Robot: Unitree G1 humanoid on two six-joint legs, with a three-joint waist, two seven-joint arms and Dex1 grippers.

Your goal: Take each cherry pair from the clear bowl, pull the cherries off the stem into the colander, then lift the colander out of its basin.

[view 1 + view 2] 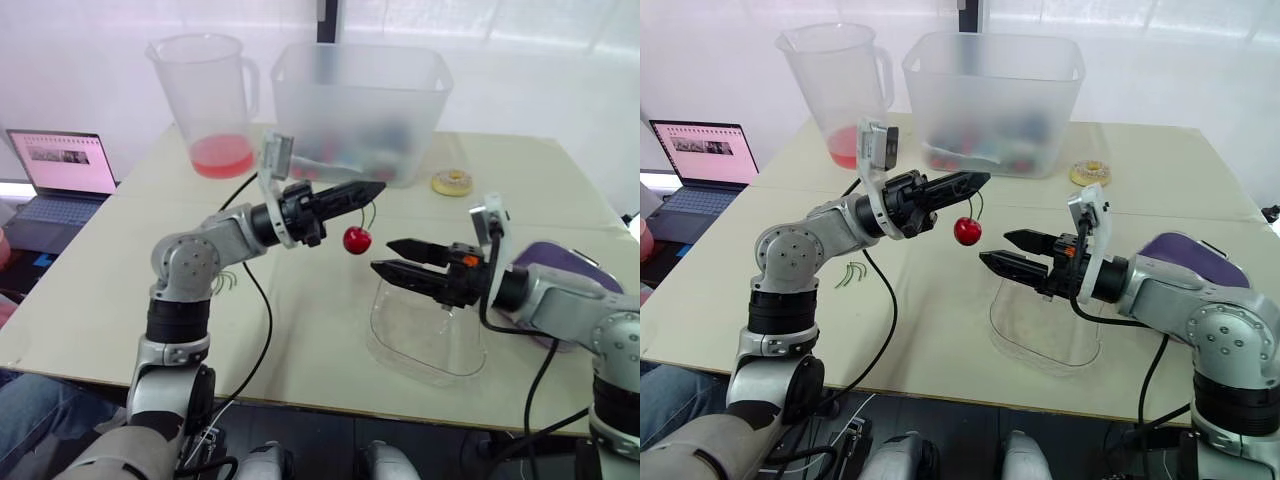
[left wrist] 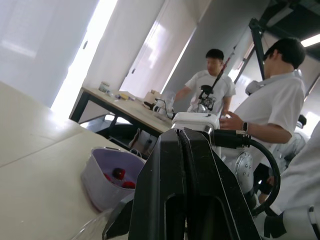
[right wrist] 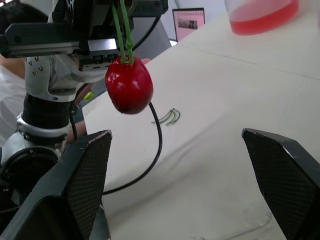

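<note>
Cherry (image 1: pixel 357 240): hangs in air on 2 green stems (image 3: pixel 124 30), long axis vertical, above table, left of clear bowl (image 1: pixel 425 345).
Left gripper (image 1: pixel 372 188): clamped on green stems at top, arm reaching level toward robot's right.
Right gripper (image 1: pixel 383 255): fingers spread wide, pointing at cherry from robot's right, slightly lower, near but not touching.
Likely puller: right. Needs short advance to bracket fruit, then close.
Colander (image 2: pixel 97 182): at robot's right, partly behind right arm, some cherries inside.
</note>
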